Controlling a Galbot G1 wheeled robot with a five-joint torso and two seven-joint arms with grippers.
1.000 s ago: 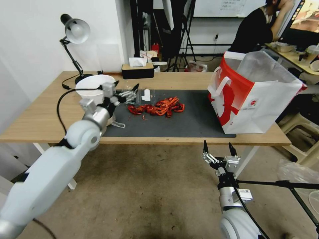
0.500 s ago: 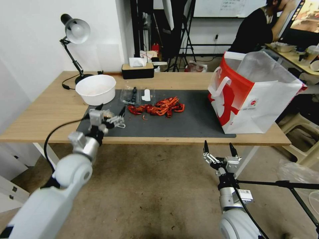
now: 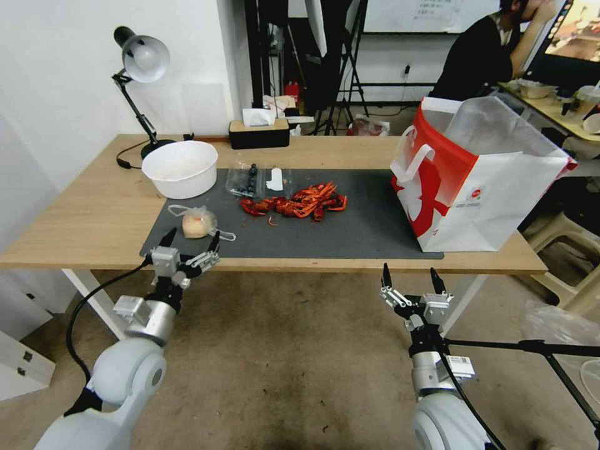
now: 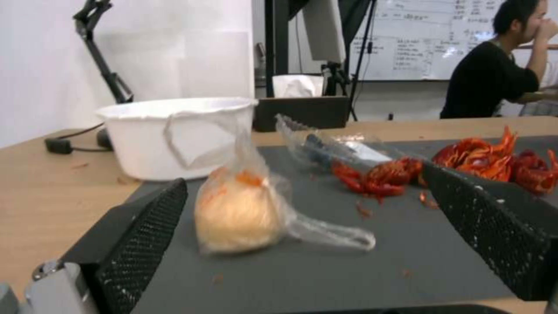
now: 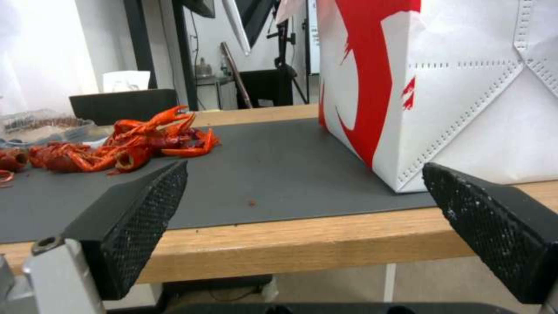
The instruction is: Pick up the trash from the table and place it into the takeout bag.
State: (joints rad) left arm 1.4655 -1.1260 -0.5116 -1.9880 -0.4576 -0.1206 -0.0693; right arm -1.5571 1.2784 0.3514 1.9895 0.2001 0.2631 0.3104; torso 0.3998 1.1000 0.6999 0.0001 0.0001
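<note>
At the table's front edge, near its left corner, we're hovering the left gripper with jaws spread wide and empty, facing the clear bag with the pale orange lump on the mat. We're thinking go low and pinch the lump itself, since loose film probably slips. The right gripper is waiting open in front of the front edge, by the takeout bag. We're not seeing inside that bag, and the clear tub contents are hard to make out.

left hand withdrawn off table, empty
</note>
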